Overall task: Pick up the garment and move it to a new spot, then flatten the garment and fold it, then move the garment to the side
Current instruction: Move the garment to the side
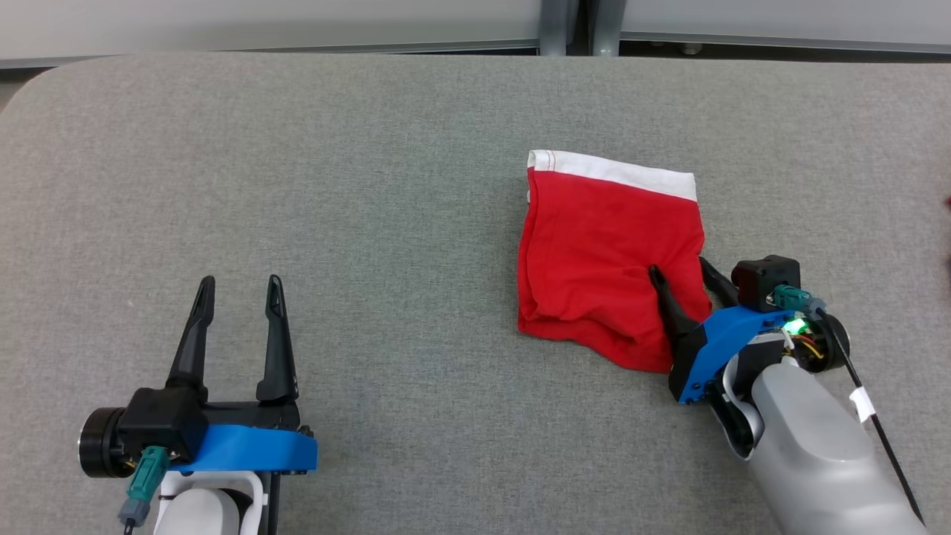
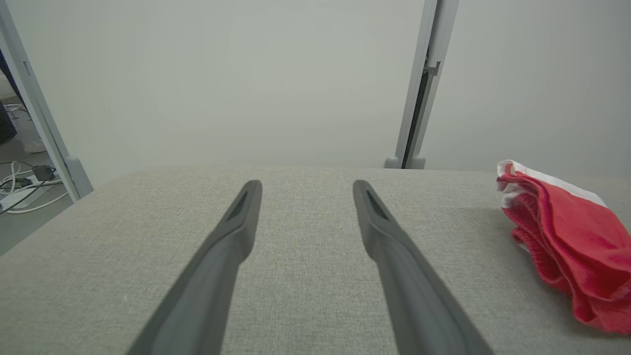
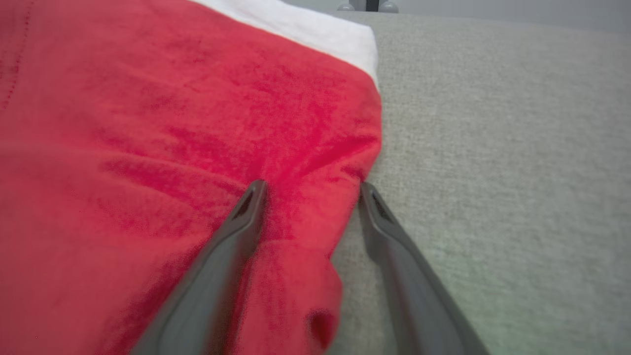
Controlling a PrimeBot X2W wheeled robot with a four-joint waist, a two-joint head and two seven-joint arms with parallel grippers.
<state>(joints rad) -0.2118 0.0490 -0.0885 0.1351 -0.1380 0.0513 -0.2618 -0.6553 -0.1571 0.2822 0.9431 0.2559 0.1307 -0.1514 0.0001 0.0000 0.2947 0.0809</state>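
The red garment [image 1: 602,253], white band at its far edge, lies folded on the grey counter [image 1: 371,186], right of centre. The right gripper [image 1: 679,267] has its fingers [image 1: 672,308] wide astride the near right edge, one on the cloth and one beside it. The left gripper [image 1: 241,282], fingers equally wide, is well apart.

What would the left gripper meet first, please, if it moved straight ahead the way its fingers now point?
The way looks free: the left gripper points across bare grey table toward its far edge, the red garment well off to its right. Beyond, likely the pale wall panel; depth is unclear.
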